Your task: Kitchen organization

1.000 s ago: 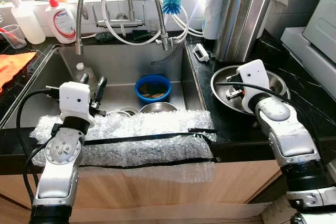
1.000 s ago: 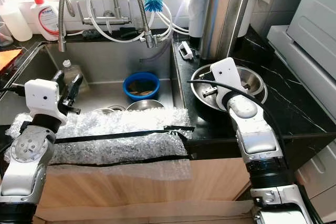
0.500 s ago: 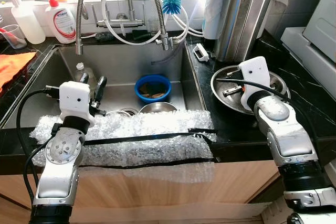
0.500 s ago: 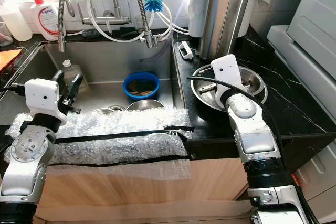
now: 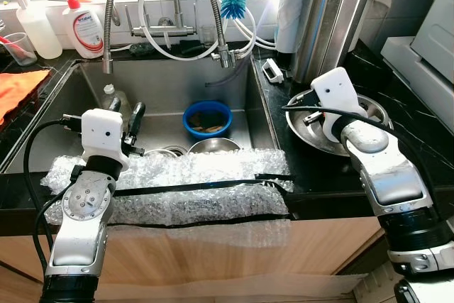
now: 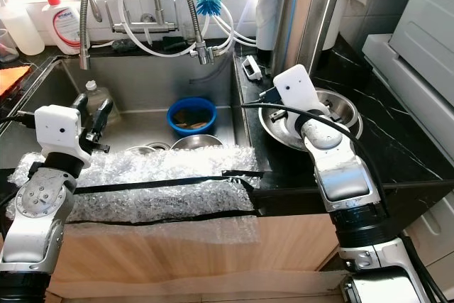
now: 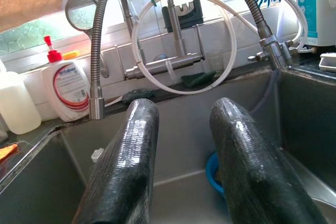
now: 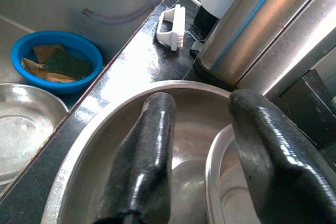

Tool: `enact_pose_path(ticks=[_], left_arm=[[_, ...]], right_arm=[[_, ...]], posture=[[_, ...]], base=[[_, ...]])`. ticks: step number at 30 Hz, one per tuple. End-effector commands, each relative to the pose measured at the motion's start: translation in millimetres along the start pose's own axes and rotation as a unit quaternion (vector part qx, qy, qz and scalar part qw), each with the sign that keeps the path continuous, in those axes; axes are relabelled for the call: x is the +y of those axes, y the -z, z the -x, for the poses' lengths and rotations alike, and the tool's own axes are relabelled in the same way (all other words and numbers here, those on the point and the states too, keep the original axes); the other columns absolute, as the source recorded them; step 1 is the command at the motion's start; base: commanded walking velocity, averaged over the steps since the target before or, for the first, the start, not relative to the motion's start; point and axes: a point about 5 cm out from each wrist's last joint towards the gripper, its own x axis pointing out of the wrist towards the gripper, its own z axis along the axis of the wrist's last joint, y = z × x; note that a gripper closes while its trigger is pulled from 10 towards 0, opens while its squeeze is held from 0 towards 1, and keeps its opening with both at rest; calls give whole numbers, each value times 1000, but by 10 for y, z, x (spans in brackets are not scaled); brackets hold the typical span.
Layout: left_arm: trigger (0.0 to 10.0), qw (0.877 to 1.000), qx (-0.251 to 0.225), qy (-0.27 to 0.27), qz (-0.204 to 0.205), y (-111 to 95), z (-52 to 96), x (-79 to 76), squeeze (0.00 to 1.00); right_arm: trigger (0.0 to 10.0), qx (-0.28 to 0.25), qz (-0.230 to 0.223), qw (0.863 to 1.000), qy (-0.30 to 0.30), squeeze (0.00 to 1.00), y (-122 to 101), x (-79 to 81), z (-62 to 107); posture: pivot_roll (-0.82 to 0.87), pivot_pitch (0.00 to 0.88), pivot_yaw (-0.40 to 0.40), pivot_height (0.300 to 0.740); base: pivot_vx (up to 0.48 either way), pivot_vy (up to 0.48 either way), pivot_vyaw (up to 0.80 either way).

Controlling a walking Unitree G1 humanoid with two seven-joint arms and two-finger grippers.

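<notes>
Stainless steel bowl [image 5: 333, 136] is seen on the black counter [image 5: 418, 147], just right of the sink [image 5: 170, 90], with a smaller steel dish [image 8: 236, 203] nested inside it. The right gripper [image 8: 202, 150] is held over the bowl, fingers parted, one on each side of the inner dish's rim; nothing is clamped. Behind the bowl, a tall steel canister [image 5: 328, 23] and a small white brush [image 8: 172, 26] are set on the counter. In the sink, a blue bowl [image 5: 206, 118] with sponges and more steel bowls [image 5: 213, 145] are found. The left gripper [image 7: 181, 145] is raised above the sink, fingers apart and empty. Bubble wrap [image 5: 170, 186] is taped along the sink's front edge.
</notes>
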Motion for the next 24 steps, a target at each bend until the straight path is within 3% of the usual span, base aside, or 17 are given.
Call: enact_pose_path(ticks=[1,19,20,24], left_arm=[[10000,1000,9,5,-2,26,-12,-12,0],[10000,1000,12,17,0,38,-26,-46,0],[10000,1000,11,19,-2,36,-28,-48,0],[10000,1000,11,20,-3,35,-30,-49,0]], right_arm=[[10000,0,12,1000,-2,1000,-37,9,28],[10000,51,28,998,21,1000,127,-38,157],[10000,54,29,998,21,0,138,-29,161],[10000,56,27,998,23,0,138,-31,164]], posture=[[-105,0,45,740],[-118,0,51,740],[-117,0,51,740],[-117,0,52,740]], base=[[0,0,0],[0,0,0],[0,0,0],[0,0,0]])
